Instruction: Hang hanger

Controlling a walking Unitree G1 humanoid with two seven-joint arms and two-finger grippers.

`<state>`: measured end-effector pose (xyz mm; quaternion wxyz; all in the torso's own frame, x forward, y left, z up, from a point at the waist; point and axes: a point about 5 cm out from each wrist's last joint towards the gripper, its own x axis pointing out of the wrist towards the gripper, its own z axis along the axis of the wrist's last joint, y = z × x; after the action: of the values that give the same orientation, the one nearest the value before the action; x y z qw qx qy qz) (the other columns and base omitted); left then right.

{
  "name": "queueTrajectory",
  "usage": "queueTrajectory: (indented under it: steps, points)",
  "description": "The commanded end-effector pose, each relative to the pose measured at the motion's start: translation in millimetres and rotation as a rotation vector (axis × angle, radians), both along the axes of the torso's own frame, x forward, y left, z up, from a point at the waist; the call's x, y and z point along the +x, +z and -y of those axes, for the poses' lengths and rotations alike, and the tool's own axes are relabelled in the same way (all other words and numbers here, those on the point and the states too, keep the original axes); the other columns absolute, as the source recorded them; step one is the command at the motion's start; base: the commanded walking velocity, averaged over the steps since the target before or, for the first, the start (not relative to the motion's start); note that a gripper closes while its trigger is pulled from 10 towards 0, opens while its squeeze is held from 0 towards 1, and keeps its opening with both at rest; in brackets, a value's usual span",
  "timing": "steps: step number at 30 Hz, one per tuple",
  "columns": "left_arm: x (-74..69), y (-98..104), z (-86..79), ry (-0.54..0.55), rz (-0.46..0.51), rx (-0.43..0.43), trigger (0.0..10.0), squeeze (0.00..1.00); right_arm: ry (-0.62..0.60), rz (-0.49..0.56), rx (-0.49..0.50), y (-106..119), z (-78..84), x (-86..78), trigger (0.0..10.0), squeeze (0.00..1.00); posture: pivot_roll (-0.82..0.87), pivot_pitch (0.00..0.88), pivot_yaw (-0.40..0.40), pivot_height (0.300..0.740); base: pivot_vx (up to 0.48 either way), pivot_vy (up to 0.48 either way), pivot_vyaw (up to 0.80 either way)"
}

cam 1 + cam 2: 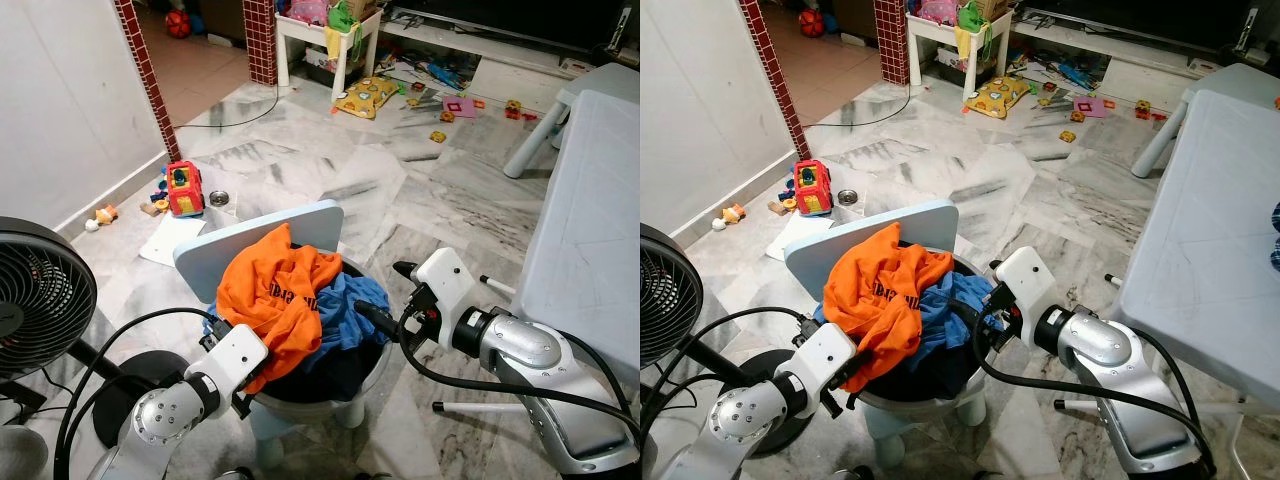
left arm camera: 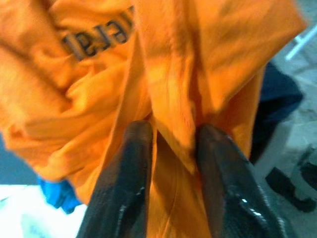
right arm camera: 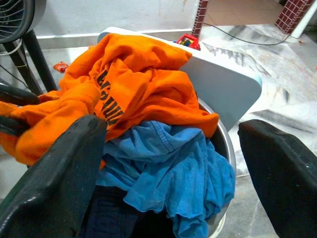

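Note:
An orange shirt [image 1: 275,290] with dark lettering lies heaped on top of a blue garment [image 1: 345,320] and dark clothes in a round grey tub [image 1: 300,405]. The tub stands on a small light-blue chair [image 1: 250,243]. My left gripper [image 2: 173,163] is at the tub's near left side, shut on a fold of the orange shirt [image 2: 168,99], which shows pinched between its two black fingers [image 2: 126,183]. My right gripper [image 3: 171,129] is open at the tub's right rim, its fingers [image 1: 372,318] spread just over the blue garment [image 3: 168,168].
A black standing fan [image 1: 40,300] is close on my left. A light-blue table [image 1: 590,230] runs along the right. Toys [image 1: 185,190] are scattered on the marble floor ahead, with a small white table [image 1: 325,35] further back. Black cables loop from both arms.

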<state>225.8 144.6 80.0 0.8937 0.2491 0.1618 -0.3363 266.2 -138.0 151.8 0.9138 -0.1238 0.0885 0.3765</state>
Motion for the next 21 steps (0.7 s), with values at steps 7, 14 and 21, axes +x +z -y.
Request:
queueTrajectory:
  steps: [7, 14, 21]
  points:
    - [2.1, 7, 3.8, -0.004, -0.014, -0.003, 10.0, 1.00, 0.013, 0.001, -0.014, -1, -0.9, 0.5, 10.0, 0.00, -0.11, 0.129, -0.046, 0.740, 0.000, 0.000, 0.00]
    - [4.0, 8, 5.2, 0.124, -0.050, -0.129, 10.0, 1.00, 0.016, 0.001, -0.015, -2, -1.1, 0.0, 10.0, 0.00, -0.11, 0.129, -0.046, 0.740, 0.000, 0.000, 0.00]
    - [-6.6, 4, 11.9, 0.143, -0.125, -0.211, 10.0, 1.00, 0.022, 0.003, -0.017, -3, -3.1, 0.2, 10.0, 0.00, -0.11, 0.129, -0.050, 0.740, 0.000, 0.000, 0.00]
